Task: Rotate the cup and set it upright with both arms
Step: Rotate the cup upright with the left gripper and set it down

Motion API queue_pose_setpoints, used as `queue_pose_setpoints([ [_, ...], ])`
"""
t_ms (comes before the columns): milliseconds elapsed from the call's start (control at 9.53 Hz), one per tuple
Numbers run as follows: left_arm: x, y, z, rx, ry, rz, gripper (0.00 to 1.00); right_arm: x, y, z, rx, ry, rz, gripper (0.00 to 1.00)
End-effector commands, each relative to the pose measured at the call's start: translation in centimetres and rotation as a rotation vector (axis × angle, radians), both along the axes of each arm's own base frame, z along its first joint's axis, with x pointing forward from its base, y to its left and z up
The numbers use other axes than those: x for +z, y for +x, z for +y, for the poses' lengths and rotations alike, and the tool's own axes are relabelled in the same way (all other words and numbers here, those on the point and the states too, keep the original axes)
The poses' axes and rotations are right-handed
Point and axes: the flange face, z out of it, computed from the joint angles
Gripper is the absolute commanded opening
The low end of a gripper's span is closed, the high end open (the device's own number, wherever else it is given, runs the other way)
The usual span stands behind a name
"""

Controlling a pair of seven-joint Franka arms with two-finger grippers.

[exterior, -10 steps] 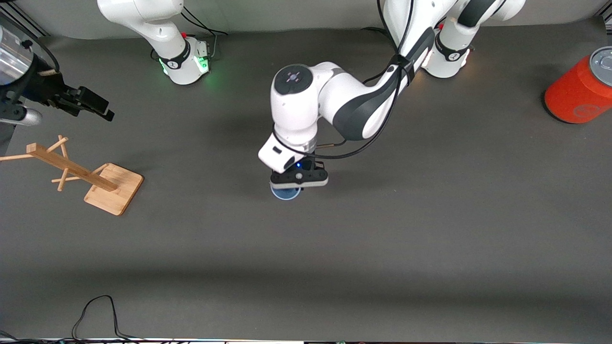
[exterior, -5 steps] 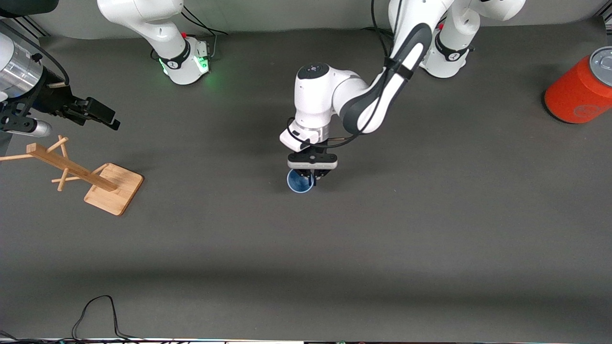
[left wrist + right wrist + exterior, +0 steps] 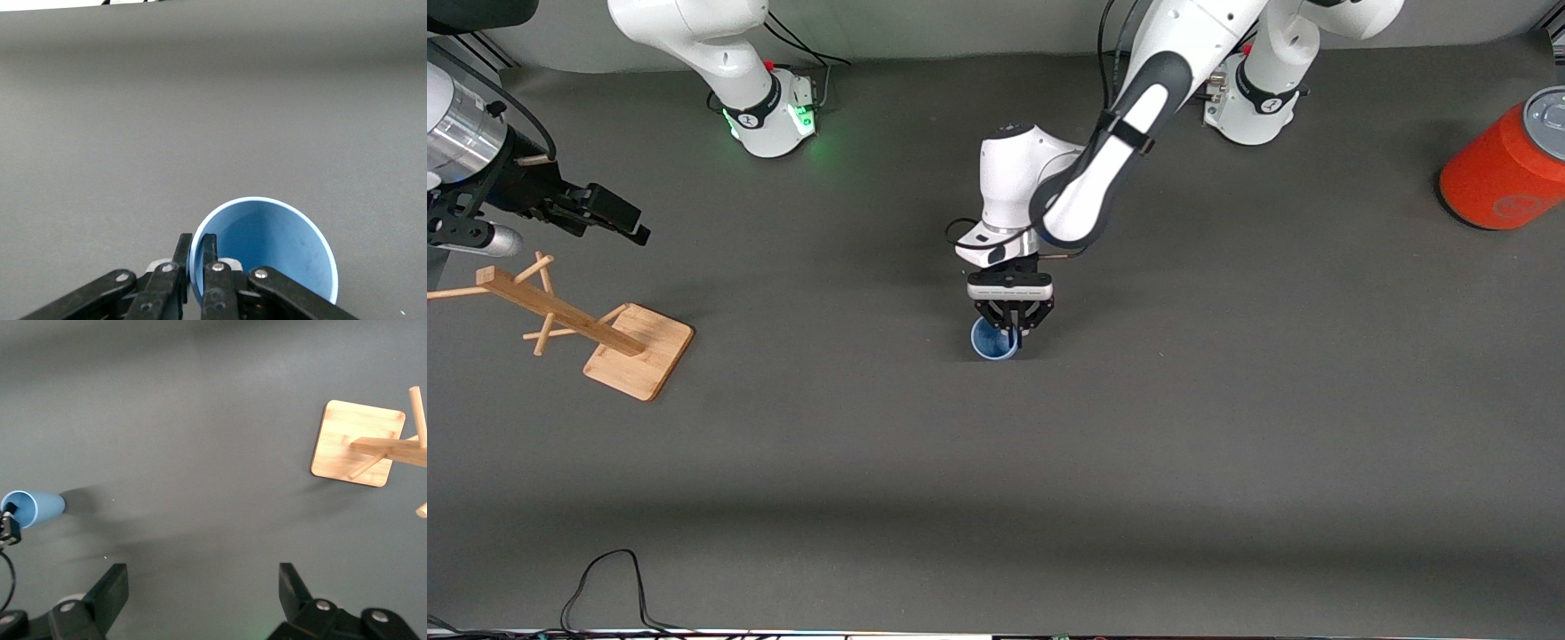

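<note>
Standing mouth-up near the middle of the table [image 3: 1227, 462], the cup [image 3: 992, 340] is looking upright, its open rim facing the front camera and its base seeming to rest on the surface; in the right wrist view its tapered side [image 3: 33, 509] is showing with a shadow trailing off the base. The left gripper [image 3: 1011, 331] is pinching the cup's rim, one finger [image 3: 208, 267] inside the wall and the other outside, clamped tight on the thin plastic. Judging from this, the rotating and uprighting are looking done or nearly so; what is remaining is letting go and pulling the arm clear without tipping the light tumbler.

The right gripper [image 3: 618, 213] is waiting with its fingers spread wide and holding nothing, over the table at the right arm's end, above the wooden rack [image 3: 578, 324]. A red can [image 3: 1507, 169] is sitting at the left arm's end, well apart. Nothing is crowding the cup.
</note>
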Motion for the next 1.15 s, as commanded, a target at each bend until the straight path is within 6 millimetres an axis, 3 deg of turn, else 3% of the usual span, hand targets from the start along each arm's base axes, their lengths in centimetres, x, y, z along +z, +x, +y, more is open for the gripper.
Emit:
queue_pose_setpoints([
  [0, -1.8, -2.1, -1.3, 0.0, -0.02, -0.045, 0.0, 1.5, -0.9, 0.2, -0.006, 0.006, -0.052, 1.0],
  [210, -2.3, -2.7, -1.8, 0.004, -0.031, -0.05, 0.0, 2.1, -1.1, 0.2, -0.01, 0.007, -0.067, 1.0],
  [315, -2.1, -2.3, -1.5, 0.001, -0.026, -0.051, 0.4, 2.3, -1.3, 0.3, -0.008, 0.008, -0.07, 1.0],
  [420, -1.7, -2.0, -1.5, -0.001, -0.026, -0.055, 0.99, 2.5, -1.6, 0.3, -0.009, 0.008, -0.067, 1.0],
  [630, -0.7, -1.7, -1.8, -0.005, -0.031, -0.059, 1.0, 2.7, -2.2, 1.2, -0.014, 0.009, -0.049, 1.0],
  [840, 0.5, -1.3, -2.2, 0.017, -0.054, -0.043, 1.0, 2.8, -2.8, 0.9, -0.015, 0.006, -0.019, 1.0],
  [1049, 4.3, 0.2, -2.5, 0.02, -0.039, 0.048, 1.0, 4.1, -3.5, -0.1, -0.027, 0.009, -0.045, 1.0],
])
